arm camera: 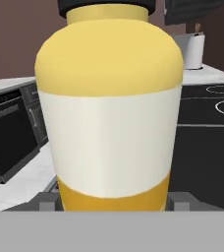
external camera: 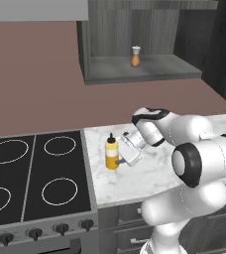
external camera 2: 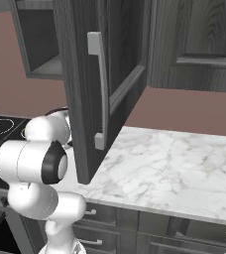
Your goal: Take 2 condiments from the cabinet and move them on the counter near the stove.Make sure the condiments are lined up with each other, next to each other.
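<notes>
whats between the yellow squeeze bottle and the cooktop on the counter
Nothing: in the left base view only a bare strip of white marble counter lies between the yellow squeeze bottle and the black cooktop.

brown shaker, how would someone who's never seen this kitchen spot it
Look above the marble counter to the dark grey wall cabinet with its open front. On its shelf stands the brown shaker, alone, small and rounded with a white top, unlike the taller yellow bottle down on the counter beside the stove.
</notes>
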